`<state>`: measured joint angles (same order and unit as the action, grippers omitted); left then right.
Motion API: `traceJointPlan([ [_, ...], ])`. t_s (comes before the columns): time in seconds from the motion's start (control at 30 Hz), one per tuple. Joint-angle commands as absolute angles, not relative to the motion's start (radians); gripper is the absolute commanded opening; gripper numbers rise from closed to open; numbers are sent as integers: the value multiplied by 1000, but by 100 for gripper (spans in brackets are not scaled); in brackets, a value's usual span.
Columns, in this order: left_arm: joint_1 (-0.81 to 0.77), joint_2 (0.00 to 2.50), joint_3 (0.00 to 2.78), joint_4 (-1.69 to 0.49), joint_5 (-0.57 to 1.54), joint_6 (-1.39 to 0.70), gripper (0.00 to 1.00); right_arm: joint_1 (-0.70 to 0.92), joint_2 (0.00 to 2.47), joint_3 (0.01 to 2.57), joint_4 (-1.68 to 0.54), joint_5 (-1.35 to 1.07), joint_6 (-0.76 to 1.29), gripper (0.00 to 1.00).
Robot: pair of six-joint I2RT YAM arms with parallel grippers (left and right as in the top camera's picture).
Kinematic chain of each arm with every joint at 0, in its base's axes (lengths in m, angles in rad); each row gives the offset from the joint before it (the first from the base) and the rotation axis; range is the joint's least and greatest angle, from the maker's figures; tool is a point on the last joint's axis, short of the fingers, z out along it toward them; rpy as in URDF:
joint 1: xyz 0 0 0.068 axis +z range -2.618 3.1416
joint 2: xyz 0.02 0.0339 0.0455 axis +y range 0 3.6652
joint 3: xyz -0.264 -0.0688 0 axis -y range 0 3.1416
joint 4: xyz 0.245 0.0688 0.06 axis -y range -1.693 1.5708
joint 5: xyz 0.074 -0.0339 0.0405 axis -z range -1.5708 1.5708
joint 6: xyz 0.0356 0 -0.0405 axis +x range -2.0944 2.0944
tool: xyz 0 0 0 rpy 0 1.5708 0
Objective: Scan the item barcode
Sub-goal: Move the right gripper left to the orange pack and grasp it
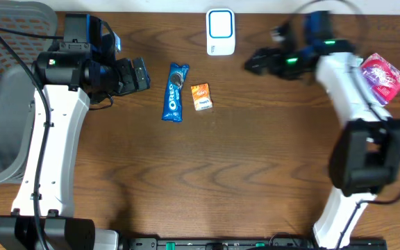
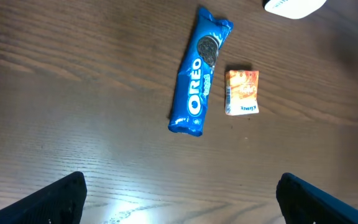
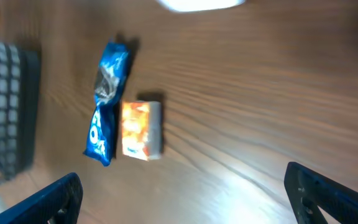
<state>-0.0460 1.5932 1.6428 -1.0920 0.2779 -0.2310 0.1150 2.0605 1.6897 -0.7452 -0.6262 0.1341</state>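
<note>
Both claws are spread wide and empty, left gripper (image 1: pixel 143 75) and right gripper (image 1: pixel 252 61). The Oreo pack (image 1: pixel 176 92) lies flat upper-middle of the overhead, just beside the orange box (image 1: pixel 201 96). Its wrapper looks light, soft and slippery, so I'd pinch gently across the middle.

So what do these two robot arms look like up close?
Both arms are alike: the left arm and right arm have white shells between black joints, with black cables looping alongside and small green lights glowing near the wrists. The left gripper and right gripper are black and two-fingered; their fingers look dark blue in the wrist views.
</note>
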Motion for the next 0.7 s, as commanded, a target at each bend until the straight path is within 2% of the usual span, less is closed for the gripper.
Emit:
traceJointPlan([
  [0.0,-44,1596,1640,-1092,268,-218,98,208,2113,1679,-701,-484,233,99],
  [0.17,-44,1596,1640,-1092,268,-218,98,302,2167,1679,-626,-372,382,98],
  [0.3,-44,1596,1640,-1092,268,-218,98,350,2193,1679,-588,-372,412,89],
  [0.37,-44,1596,1640,-1092,268,-218,98,374,2208,1679,-569,-371,422,80],
  [0.47,-44,1596,1640,-1092,268,-218,98,407,2232,1679,-551,-347,423,74],
  [0.6,-44,1596,1641,-1092,268,-218,98,430,2277,1679,-563,-305,491,77],
  [0.67,-44,1596,1640,-1092,268,-218,98,434,2297,1679,-561,-307,509,74],
])
